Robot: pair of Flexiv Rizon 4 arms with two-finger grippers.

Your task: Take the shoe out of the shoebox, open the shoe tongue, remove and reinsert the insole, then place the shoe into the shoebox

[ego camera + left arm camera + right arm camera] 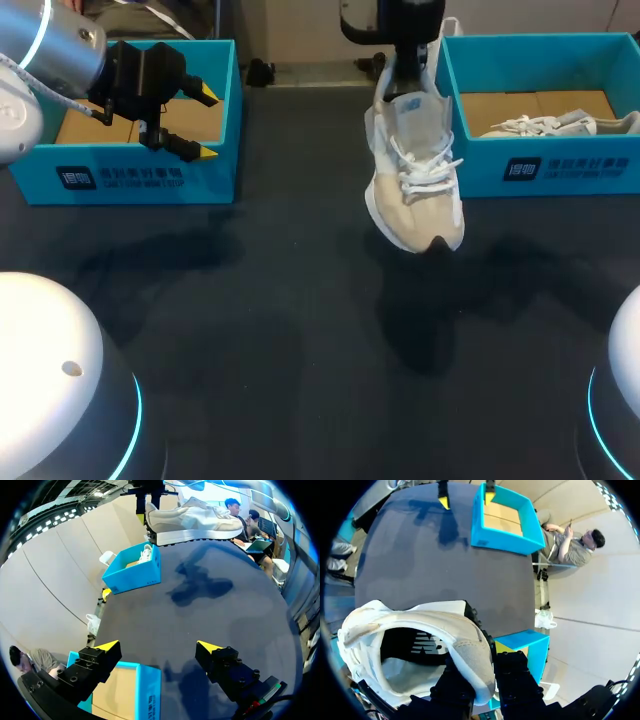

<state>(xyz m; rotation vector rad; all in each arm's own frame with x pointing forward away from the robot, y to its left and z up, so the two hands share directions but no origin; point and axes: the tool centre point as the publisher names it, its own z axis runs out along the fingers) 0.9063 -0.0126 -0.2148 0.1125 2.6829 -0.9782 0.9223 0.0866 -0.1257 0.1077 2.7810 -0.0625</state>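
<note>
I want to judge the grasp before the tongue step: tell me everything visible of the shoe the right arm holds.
The shoe is a beige and white lace-up sneaker with white laces, a fabric-looking upper and thick white sole. It hangs clear above the dark table, about level, sole down, just beside the right shoebox. Only the right gripper touches it, shut on the heel collar, one finger inside.
</note>
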